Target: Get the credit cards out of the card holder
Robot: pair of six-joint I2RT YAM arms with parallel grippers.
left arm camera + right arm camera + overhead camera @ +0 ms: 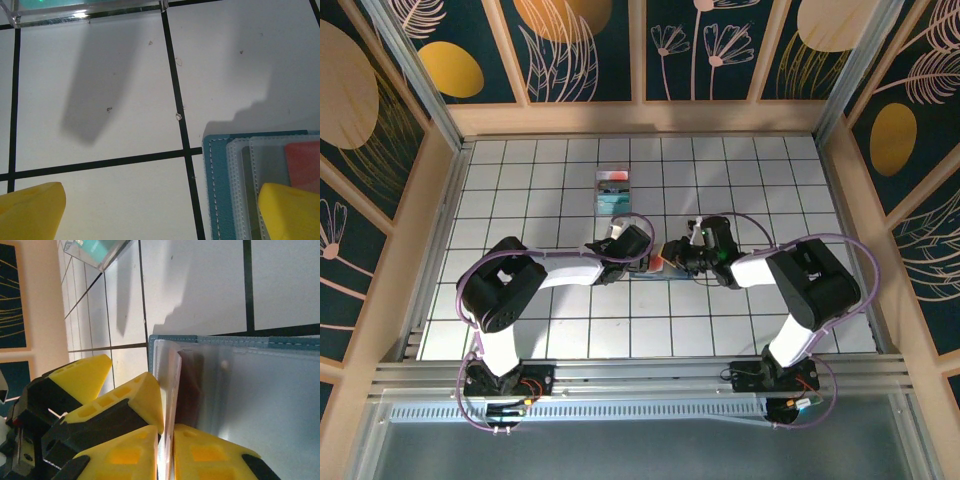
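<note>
Card holder (250, 390) edge sits pinched in right gripper (165, 442).

I am working in a robot test cell, lab kit rather than anyone's home. The white gridded tabletop (550, 330) is boxed in. Behind it and on both sides stand printed wall panels (590, 50) of gold leaves on dark teal, set in pale wooden framing (640, 117) and aluminium posts (405, 60). At its near edge an aluminium rail (640, 375) carries the left arm (505, 290) and the right arm (815, 285), both trailing purple cables (865, 262).
</note>
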